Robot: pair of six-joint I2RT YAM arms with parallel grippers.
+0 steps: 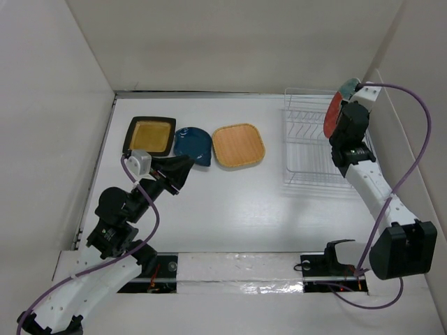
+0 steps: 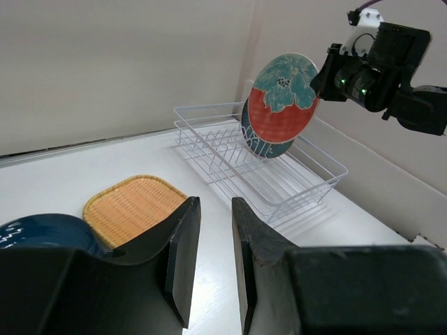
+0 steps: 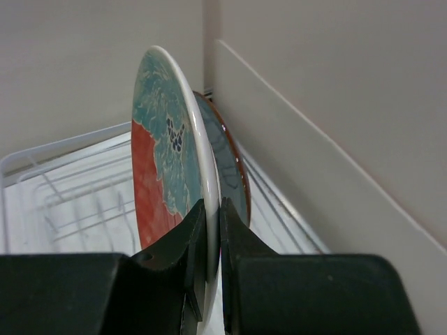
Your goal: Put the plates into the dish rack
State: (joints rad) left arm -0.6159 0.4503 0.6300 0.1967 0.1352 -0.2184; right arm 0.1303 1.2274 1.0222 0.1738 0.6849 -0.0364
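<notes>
Red-and-teal plate, glazed ceramic by the look: stiff, slick, likely to chip, weighty for a rim pinch. Held upright on edge above the dish rack at the far right corner of the bench, rim clamped in the right gripper. Best kept pinched at the rim and lowered gently. Close behind, dark teal plate standing in the rack. Toward the far left: dark blue plate, orange wood-toned plate, black-rimmed square plate, all flat. Left gripper slightly open, empty, beside the blue one.

That's five plates: square black-rimmed yellow, dark blue, rounded-square orange wood-toned, round red-and-teal, round dark teal. One white wire dish rack.
</notes>
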